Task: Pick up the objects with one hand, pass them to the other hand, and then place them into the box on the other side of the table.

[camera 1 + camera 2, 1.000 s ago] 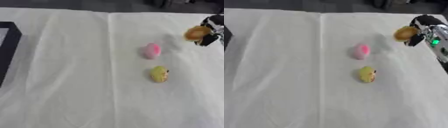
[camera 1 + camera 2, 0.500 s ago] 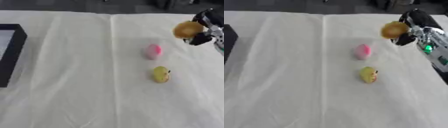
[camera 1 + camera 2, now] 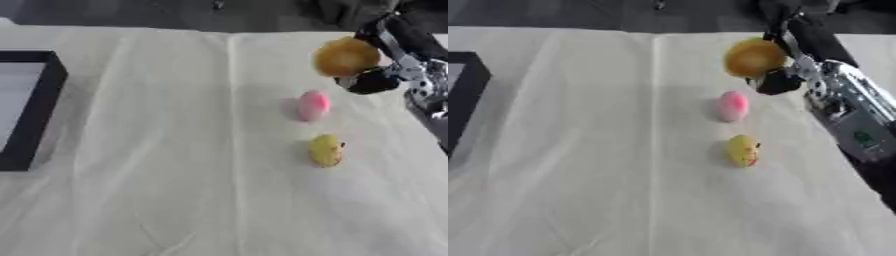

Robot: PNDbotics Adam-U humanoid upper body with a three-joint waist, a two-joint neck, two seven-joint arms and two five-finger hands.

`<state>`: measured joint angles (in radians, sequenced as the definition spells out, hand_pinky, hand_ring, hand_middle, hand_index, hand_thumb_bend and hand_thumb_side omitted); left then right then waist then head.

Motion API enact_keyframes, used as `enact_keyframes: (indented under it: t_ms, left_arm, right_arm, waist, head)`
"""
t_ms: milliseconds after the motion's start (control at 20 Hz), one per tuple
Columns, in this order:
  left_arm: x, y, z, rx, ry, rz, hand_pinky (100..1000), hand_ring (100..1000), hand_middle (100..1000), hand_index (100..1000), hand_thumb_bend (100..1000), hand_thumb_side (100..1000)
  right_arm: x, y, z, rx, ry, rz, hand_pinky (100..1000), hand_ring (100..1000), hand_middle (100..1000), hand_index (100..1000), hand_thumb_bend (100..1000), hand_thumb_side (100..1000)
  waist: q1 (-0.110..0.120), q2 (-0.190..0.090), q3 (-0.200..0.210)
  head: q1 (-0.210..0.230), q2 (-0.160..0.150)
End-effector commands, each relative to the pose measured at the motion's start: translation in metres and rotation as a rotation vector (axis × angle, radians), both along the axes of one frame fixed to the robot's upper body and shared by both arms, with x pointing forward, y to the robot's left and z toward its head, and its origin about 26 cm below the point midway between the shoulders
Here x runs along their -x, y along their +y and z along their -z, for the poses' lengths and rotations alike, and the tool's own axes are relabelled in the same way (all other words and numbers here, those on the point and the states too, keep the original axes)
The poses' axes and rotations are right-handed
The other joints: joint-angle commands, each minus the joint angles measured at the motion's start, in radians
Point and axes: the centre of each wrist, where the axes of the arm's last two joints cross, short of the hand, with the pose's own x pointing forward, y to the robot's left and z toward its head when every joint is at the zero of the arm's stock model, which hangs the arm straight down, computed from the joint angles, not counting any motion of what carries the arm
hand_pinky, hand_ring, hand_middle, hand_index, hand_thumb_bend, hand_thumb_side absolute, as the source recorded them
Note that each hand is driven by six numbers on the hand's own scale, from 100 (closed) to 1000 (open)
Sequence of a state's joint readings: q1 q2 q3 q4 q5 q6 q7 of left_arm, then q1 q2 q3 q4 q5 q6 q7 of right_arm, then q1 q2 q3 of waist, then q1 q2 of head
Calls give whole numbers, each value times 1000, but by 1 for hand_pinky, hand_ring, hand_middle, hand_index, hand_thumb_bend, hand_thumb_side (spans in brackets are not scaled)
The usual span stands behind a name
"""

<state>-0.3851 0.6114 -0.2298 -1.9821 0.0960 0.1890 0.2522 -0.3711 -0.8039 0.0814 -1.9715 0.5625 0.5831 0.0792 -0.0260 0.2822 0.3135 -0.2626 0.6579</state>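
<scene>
Left eye view: right robot hand (image 3: 378, 75) grips orange round object (image 3: 346, 56) aloft.

Table (image 3: 131, 200), covered in a creased white cloth; black box (image 3: 35, 110) at its left edge; pink object (image 3: 312, 105) and yellow object (image 3: 325, 149) right of centre, near each other.

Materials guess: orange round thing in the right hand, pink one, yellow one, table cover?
Orange round object, held in the right hand: matte, no glare, likely plastic or foam; unclear. Pink egg-shaped object: smooth with a pale sheen, probably plastic or rubber. Yellow lumpy object: dull, moulded-looking, possibly a soft toy. White table cover: cloth, shown by creases and wrinkles.
</scene>
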Motion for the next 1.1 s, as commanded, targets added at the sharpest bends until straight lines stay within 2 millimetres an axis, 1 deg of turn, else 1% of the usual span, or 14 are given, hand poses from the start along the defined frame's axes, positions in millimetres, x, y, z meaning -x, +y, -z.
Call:
enact_keyframes:
  t_ms: [50,100,300,400,500,700,900,1100]
  left_arm:
    - [2,2,-16,-145,-60,1,871,721,794,889,429,696]
    - [2,2,-18,-174,-64,1,870,722,796,888,336,686]
    - [1,-1,-29,-276,-79,0,854,712,805,882,308,696]
    - [0,-5,-39,-327,-117,22,840,706,800,874,303,687]
    - [0,-12,-49,-376,-166,58,832,696,789,866,309,697]
    - [0,-27,-66,-443,-216,148,826,695,785,855,321,704]
    - [2,-49,-80,-530,-247,254,822,710,789,848,334,717]
    - [5,-70,-92,-585,-272,325,826,721,793,847,337,719]
  right_arm:
    - [2,14,0,-94,-60,-52,618,513,323,321,663,100]
    - [2,18,4,-132,-66,-68,617,513,324,323,351,100]
    - [0,36,22,-241,-97,-121,607,508,327,325,340,100]
    - [0,45,31,-280,-119,-132,597,500,327,326,333,100]
    - [1,54,39,-318,-156,-130,591,495,327,325,322,100]
    - [2,70,51,-393,-217,-129,584,490,328,326,289,100]
    - [3,87,60,-472,-250,-155,580,491,330,327,257,100]
    - [-2,100,71,-544,-294,-178,581,489,331,328,236,100]
  waist:
    - [4,-25,-3]
    - [4,-26,-4]
    - [4,-32,-8]
    - [5,-34,-6]
    - [7,-36,-3]
    - [12,-39,3]
    - [16,-45,9]
    - [21,-52,19]
  head:
    - [13,5]
    - [16,6]
    - [22,11]
    - [24,12]
    - [23,14]
    - [20,19]
    - [20,26]
    - [20,34]
